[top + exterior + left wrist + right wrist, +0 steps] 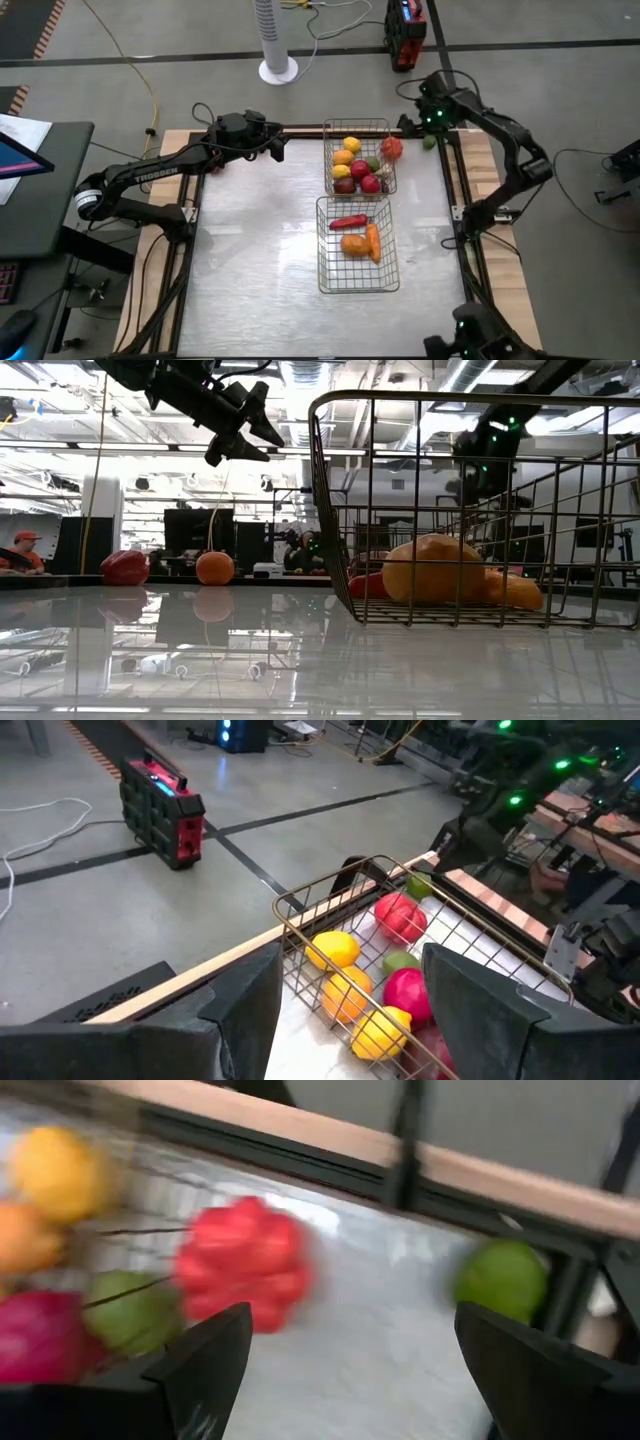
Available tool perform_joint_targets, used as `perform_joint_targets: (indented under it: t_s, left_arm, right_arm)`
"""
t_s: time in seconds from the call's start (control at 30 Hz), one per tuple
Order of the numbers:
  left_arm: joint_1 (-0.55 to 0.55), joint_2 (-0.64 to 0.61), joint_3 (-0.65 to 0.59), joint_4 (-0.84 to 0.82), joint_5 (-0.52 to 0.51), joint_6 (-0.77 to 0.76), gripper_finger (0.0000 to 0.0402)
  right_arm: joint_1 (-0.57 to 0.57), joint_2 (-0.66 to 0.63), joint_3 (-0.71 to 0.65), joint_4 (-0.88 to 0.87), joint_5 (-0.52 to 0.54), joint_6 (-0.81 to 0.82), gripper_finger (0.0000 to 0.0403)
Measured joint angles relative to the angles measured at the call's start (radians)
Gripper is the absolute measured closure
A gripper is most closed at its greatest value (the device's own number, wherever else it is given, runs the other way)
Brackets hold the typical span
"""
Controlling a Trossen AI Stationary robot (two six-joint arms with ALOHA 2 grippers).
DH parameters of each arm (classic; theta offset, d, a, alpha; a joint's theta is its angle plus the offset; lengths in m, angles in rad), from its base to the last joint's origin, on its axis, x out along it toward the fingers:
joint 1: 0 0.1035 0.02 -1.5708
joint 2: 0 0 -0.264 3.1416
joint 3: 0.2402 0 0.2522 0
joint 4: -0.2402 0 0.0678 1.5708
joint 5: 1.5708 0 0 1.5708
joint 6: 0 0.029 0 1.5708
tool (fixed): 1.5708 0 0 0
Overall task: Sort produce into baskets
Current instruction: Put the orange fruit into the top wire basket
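Red tomato [391,148] and green lime [428,143] are left on the surface just right of the far basket [386,126], presumably unsorted. Right gripper [424,118] is poised above them, fingers spread, empty. Left gripper [276,148] is half-open, empty. Near basket [325,245] holds a carrot [373,241]. A distant person is shown only in the low view.

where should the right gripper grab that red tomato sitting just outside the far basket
Probably across the red tomato at its widest, coming straight down from above. It is squat and lobed, resting on bare table beside the far basket, so the mesh wall blocks that side. The right gripper, open, hovers near it, so its fingers could straddle the tomato parallel to the wall.
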Motion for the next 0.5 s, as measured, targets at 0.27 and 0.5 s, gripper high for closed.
perform_joint_targets:
  t_s: [0.27, 0.5]
  left_arm:
    - [0.0, 0.0, 0.0, 0.0, -0.001, 0.023, 0.0175]
    - [0.0, 0.0, 0.0, 0.0, -0.001, 0.02, 0.0175]
  right_arm:
    - [-0.025, 0.124, 0.017, -0.008, 0.065, 0.02, 0.0029]
    - [-0.005, 0.172, 0.018, -0.004, 0.18, 0.019, 0.0029]
